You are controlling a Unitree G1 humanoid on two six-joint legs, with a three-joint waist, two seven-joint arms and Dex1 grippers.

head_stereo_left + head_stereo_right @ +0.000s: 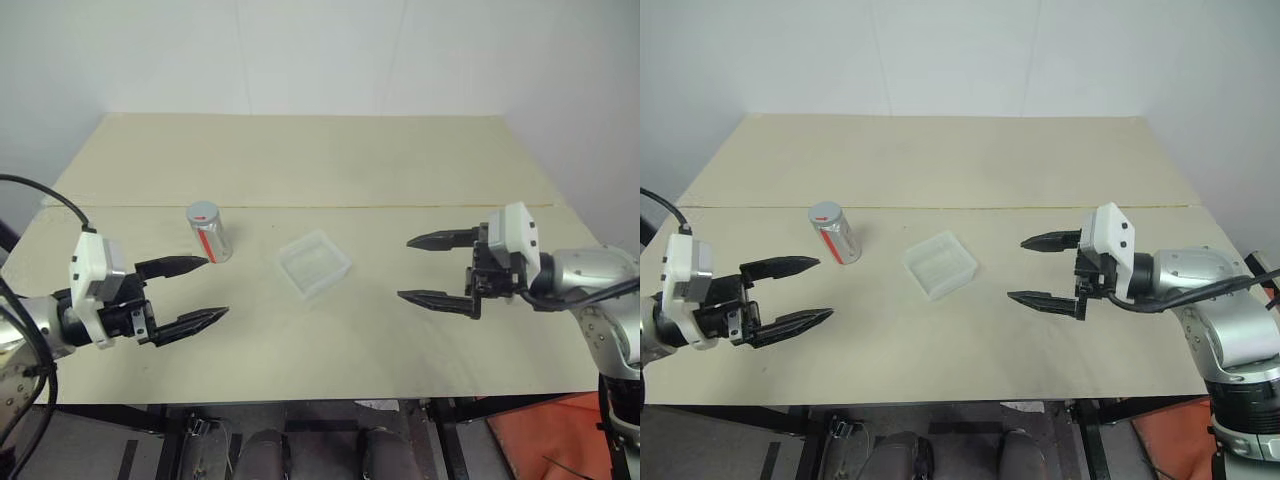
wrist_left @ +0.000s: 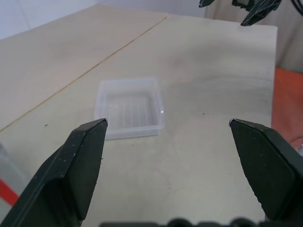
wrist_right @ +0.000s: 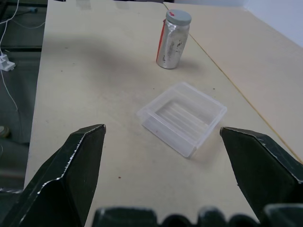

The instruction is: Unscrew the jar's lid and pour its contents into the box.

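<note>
The jar point(image 1: 209, 233) stands upright on the table, silvery with a red patch down its side. Its grey lid point(image 1: 203, 211), marked red on top, sits on it. The clear shallow box point(image 1: 314, 264) rests to the jar's right, near the table's middle, with nothing in it. My left gripper point(image 1: 215, 288) hovers open just in front of the jar, its upper fingertip close to the jar's base without touching. My right gripper point(image 1: 405, 268) is open to the right of the box, pointing at it. Jar point(image 3: 172, 40) and box point(image 3: 182, 118) also appear between the right gripper's fingers.
The cream table point(image 1: 330, 160) has a seam point(image 1: 400, 207) running across it behind the jar and box. Its front edge lies just below both grippers. An orange object point(image 1: 560, 440) sits on the floor at the front right.
</note>
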